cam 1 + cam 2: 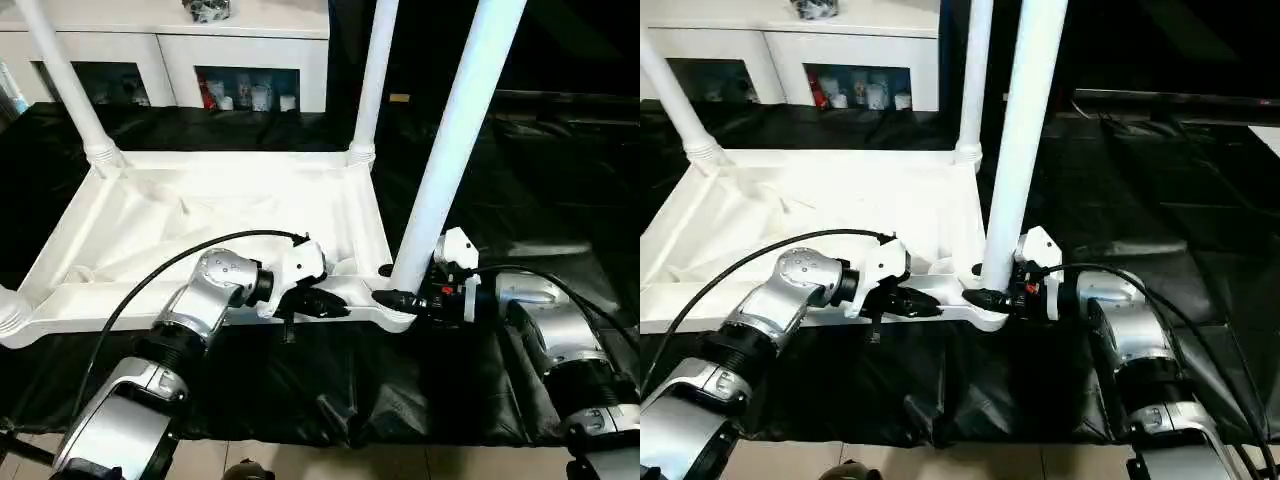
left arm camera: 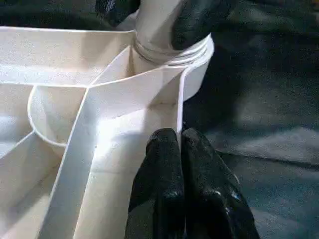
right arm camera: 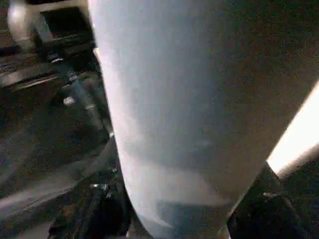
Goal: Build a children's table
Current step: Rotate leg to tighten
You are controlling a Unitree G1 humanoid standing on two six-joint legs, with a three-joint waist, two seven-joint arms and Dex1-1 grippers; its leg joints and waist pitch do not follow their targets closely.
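Black cloth (image 1: 520,180) is covering the work table where the closed left gripper (image 1: 335,303) is pinching the upturned tabletop's rim (image 1: 310,312) while the right gripper (image 1: 392,297) is clasping the lower-centre leg (image 1: 445,160).

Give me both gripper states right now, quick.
Left gripper: shut, pinching the near rim of the upturned tabletop.
Right gripper: closed around the base of the near-right table leg at its corner socket.

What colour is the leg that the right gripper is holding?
White, like the tabletop. The leg shows best in the left eye view, at the right gripper.
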